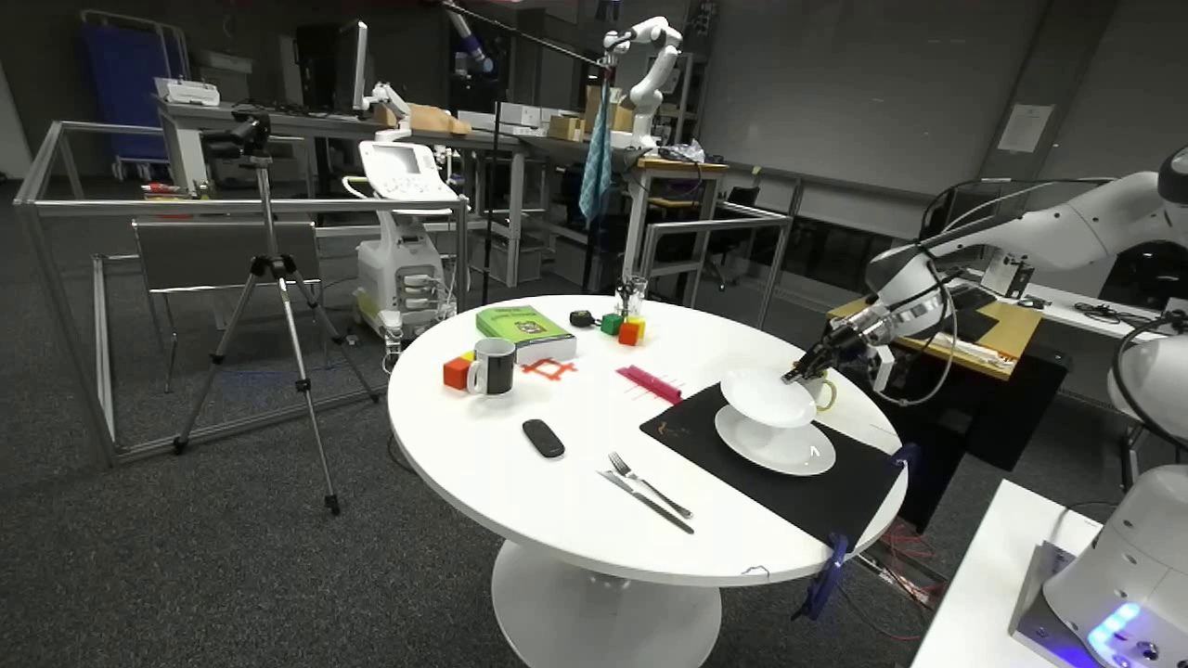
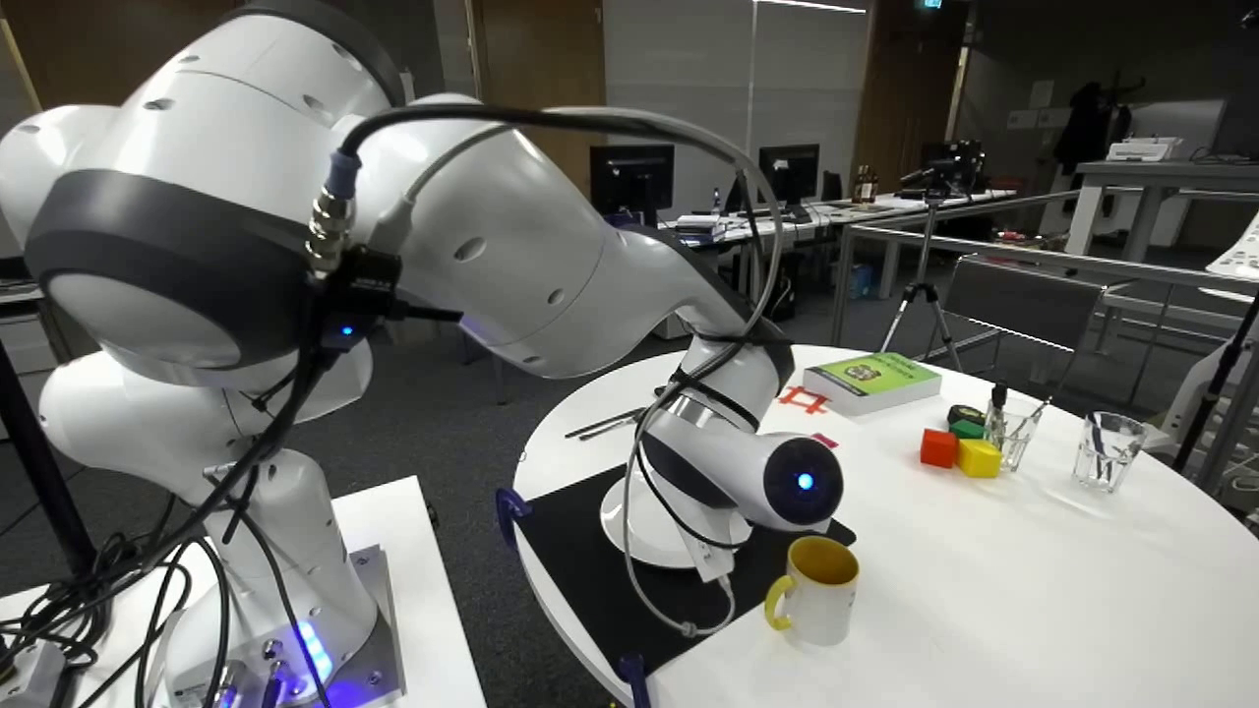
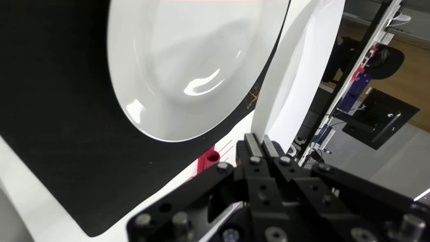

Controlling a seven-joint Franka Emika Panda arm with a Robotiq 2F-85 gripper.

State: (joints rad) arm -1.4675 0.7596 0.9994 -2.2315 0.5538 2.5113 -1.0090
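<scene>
My gripper [image 1: 794, 376] is shut on the rim of a white plate [image 1: 767, 397] and holds it tilted. In the wrist view, this plate [image 3: 297, 84] stands nearly edge-on between the fingertips [image 3: 261, 139]. Below it, a larger white plate [image 1: 775, 447] lies on a black mat [image 1: 840, 506]; it also shows in the wrist view [image 3: 188, 67]. Whether the two plates touch at the far side is unclear. A mug with a yellow handle [image 1: 828, 397] stands just behind the gripper; it also shows in an exterior view [image 2: 821, 595], where the arm hides the gripper.
On the round white table [image 1: 594, 427] are a fork [image 1: 650, 484], a knife [image 1: 647, 502], a black case [image 1: 543, 438], a black mug [image 1: 499, 367], a green book [image 1: 526, 332], a pink holder [image 1: 650, 383], colored blocks [image 2: 939, 448] and glasses [image 2: 1107, 452]. Blue clamps [image 1: 826, 580] grip the mat edge.
</scene>
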